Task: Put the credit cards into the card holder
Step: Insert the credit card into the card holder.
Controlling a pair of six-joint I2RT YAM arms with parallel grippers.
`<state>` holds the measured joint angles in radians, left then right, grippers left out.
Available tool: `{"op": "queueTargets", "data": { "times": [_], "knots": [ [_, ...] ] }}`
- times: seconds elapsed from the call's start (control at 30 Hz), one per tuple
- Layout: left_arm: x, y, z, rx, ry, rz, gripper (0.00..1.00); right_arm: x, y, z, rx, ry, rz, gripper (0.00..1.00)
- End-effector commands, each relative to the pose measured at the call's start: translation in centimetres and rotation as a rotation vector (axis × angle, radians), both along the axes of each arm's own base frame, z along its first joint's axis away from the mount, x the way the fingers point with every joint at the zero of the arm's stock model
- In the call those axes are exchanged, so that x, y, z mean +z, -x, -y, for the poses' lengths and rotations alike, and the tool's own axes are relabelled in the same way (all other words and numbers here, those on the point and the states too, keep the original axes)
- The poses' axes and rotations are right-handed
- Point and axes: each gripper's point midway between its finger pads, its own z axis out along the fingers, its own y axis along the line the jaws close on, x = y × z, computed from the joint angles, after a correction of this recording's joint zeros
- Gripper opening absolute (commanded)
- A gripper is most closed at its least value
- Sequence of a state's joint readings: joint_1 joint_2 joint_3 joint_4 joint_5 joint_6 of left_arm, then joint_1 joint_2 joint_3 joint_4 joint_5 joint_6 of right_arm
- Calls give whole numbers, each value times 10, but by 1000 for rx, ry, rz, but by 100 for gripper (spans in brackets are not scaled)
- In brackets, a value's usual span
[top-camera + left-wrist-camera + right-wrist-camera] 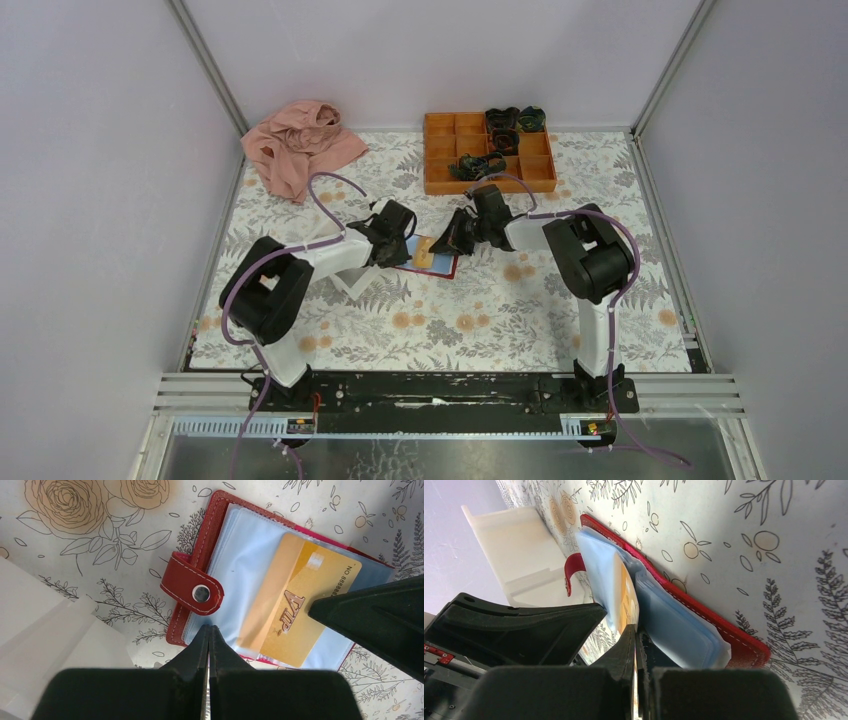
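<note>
One credit card (305, 605) half inside the open card holder (192, 580), frame centre — your right gripper (636, 630) pinching it, left gripper (208, 630) fingers pressed together.

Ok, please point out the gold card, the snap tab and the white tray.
gold card (320, 595): left wrist view, printed face.
snap tab (184, 579): left wrist view, leather beside the button.
white tray (514, 540): right wrist view, its flat side.

The card holder (196, 544) is seen in dark red with pale blue sleeves, the credit card (300, 611) in gold, the worktop (75, 535) flower-patterned.
</note>
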<state>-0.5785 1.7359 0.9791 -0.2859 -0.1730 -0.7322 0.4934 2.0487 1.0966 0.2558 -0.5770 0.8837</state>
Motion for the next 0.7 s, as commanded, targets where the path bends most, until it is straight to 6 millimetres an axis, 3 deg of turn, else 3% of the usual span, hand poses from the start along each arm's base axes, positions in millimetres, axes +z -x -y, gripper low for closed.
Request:
{"op": "queueTargets", "data": {
  "times": [0.0, 0.23, 0.4, 0.67],
  "knots": [
    [-15, 26, -20, 7, -96, -85, 0, -16, 3, -3, -9, 68, -11, 0],
    [-6, 25, -32, 35, -146, -63, 0, -17, 8, -3, -17, 67, -21, 0],
    [1, 22, -39, 59, -178, -41, 11, -24, 10, -2, -23, 70, -34, 0],
    [-3, 18, -46, 69, -231, -44, 11, -25, 9, -2, -9, 91, -25, 0]
  ]
}}
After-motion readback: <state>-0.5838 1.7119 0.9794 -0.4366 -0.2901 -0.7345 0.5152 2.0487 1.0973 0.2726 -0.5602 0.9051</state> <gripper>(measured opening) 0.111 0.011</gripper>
